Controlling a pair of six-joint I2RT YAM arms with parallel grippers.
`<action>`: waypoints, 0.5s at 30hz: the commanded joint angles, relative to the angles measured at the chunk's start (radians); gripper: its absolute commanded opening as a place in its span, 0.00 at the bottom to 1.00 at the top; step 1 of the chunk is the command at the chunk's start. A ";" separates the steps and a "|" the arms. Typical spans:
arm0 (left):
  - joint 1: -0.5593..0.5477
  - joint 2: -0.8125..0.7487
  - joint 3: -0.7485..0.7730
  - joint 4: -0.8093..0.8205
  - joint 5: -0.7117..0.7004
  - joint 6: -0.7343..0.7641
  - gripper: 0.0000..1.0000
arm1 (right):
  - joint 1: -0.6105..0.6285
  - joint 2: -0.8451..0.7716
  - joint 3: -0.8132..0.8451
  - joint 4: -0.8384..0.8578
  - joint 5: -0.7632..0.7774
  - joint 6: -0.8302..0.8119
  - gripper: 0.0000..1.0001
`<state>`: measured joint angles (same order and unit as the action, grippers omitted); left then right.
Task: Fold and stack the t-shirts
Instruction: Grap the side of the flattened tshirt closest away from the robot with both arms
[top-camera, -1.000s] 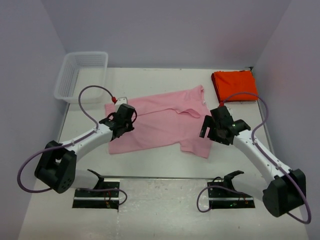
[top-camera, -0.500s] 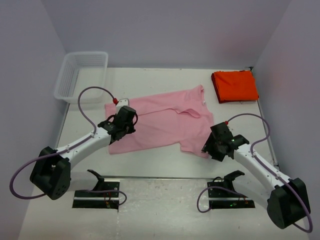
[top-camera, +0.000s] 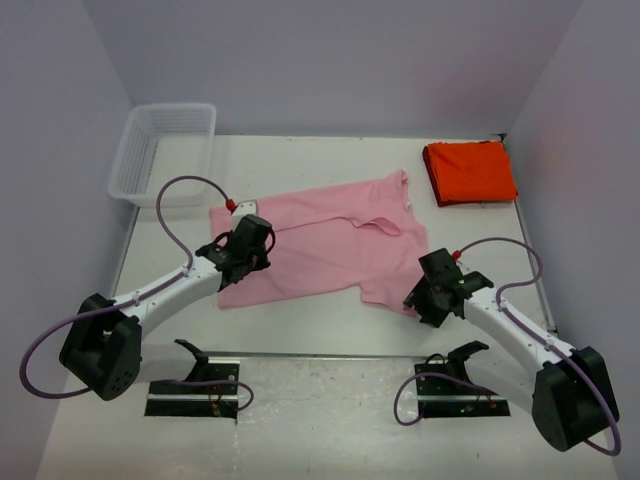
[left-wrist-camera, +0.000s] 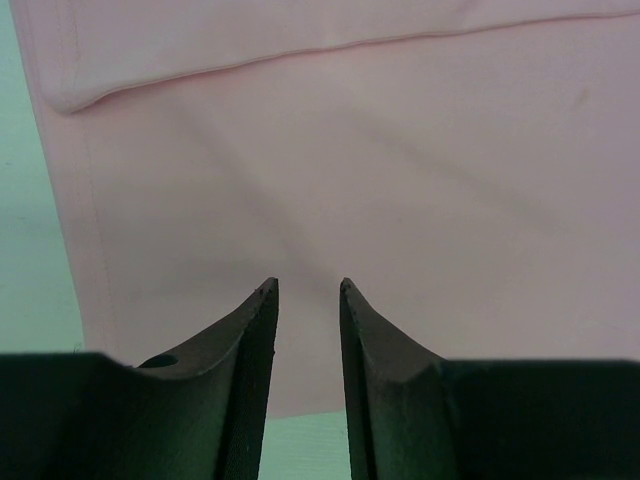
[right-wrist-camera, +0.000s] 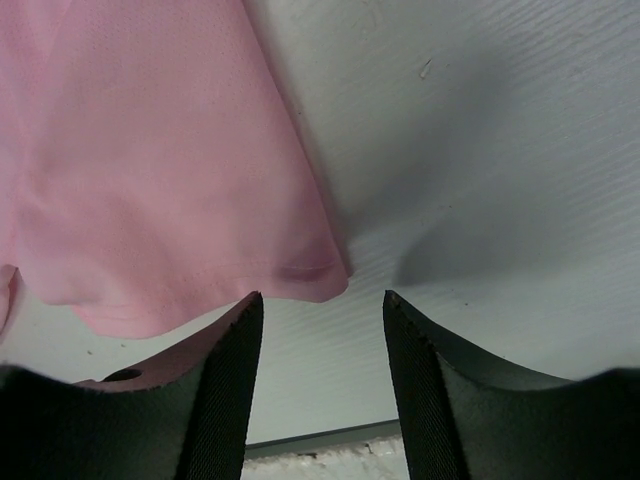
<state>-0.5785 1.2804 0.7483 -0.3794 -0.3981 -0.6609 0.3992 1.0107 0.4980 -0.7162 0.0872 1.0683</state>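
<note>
Pink t-shirt (top-camera: 330, 245): mid-table (top-camera: 300, 335), far side folded over.
Orange-red t-shirt (top-camera: 470, 172): folded, far right corner.
Left fingers (left-wrist-camera: 250, 340): narrowly parted over the pink t-shirt's left side, nothing between them.
Right fingers (right-wrist-camera: 225, 380): moderately apart at its near-right sleeve corner, not clamped.

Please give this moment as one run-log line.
left hand: at pink t-shirt, grip unclear | right hand: open, at its near-right corner | orange-red t-shirt: folded, far right
</note>
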 joint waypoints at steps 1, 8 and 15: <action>-0.004 -0.024 -0.001 0.028 -0.015 0.007 0.33 | 0.007 0.003 -0.001 0.012 0.039 0.061 0.52; -0.004 -0.035 0.008 0.036 -0.001 0.004 0.33 | 0.009 0.064 0.030 -0.012 0.060 0.081 0.48; -0.004 -0.039 -0.003 0.039 -0.005 0.007 0.34 | 0.009 0.114 0.053 -0.017 0.074 0.096 0.42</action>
<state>-0.5785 1.2652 0.7479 -0.3744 -0.3962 -0.6609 0.4053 1.1042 0.5121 -0.7216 0.1146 1.1278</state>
